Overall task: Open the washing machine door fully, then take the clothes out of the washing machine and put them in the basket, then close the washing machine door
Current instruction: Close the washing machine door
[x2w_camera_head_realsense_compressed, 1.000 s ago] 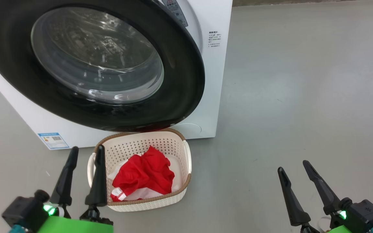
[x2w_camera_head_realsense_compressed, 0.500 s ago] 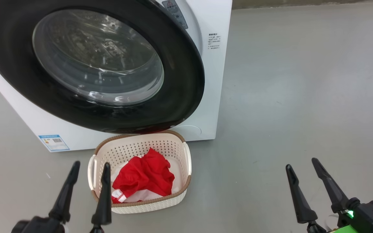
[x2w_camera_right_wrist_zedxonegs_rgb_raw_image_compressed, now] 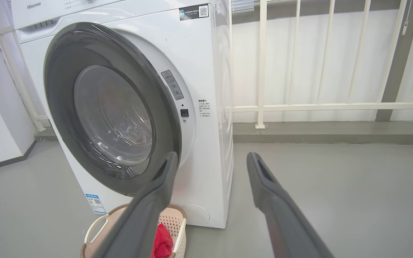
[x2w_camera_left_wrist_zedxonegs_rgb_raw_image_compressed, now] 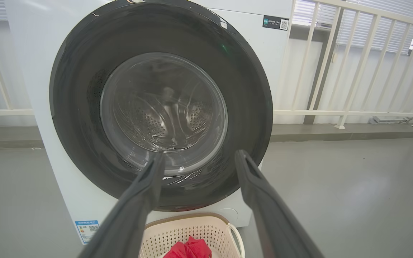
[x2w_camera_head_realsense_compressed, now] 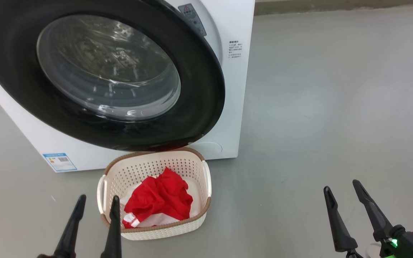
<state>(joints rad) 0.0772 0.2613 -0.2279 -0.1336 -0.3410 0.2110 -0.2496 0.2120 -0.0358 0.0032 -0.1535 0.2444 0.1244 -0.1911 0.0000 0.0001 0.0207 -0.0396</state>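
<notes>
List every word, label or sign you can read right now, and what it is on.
"Hisense": washing machine, top left of its front.
Black QR sticker, top right of the front: too small.
Grey warning label with a triangle sign, beside the washing machine door: unreadable.
Small printed lines right of that label: too small.
Blue label, lower left of the front: too small.

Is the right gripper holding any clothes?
No, the right gripper stands open and empty, while the clothes lie in the basket.
</notes>
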